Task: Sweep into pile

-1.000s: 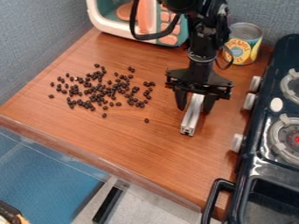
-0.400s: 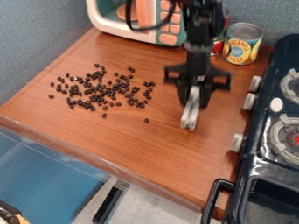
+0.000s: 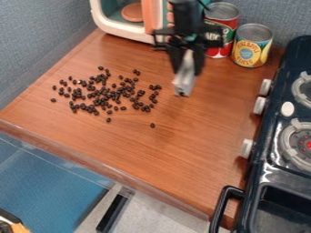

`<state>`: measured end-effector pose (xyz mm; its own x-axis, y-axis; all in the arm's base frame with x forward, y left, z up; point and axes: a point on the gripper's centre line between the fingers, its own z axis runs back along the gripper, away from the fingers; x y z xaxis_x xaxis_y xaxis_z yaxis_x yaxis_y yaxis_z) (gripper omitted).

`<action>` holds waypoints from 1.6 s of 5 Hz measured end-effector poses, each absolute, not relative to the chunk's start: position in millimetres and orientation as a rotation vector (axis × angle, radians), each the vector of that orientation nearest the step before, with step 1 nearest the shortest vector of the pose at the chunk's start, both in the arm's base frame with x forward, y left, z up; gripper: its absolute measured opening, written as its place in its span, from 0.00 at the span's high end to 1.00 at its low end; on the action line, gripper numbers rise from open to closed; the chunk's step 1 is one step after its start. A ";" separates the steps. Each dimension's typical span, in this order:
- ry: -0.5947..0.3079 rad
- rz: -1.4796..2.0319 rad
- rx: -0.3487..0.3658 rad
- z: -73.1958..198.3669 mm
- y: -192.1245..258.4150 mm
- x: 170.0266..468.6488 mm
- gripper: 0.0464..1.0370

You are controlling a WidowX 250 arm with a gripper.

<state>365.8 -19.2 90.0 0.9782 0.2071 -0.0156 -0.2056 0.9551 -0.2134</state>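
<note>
Jaws apparently hold a metal bar [image 3: 185, 78] between them, beans [image 3: 114, 94] apart.

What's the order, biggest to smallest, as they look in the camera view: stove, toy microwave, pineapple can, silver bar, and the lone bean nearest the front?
1. Stove, though partly cut off
2. Toy microwave
3. Pineapple can
4. Silver bar
5. Lone bean
</note>
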 end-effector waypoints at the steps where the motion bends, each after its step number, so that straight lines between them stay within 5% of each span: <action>1: 0.025 0.184 -0.196 104.5 18.1 361.0 0.67; 5: 0.072 -0.039 0.030 123.9 132.0 344.0 0.67; 8: 0.005 -0.014 0.067 96.3 173.1 332.1 0.67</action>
<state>332.1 173.1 96.3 0.9999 -0.0141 -0.0057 0.0144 0.9976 0.0671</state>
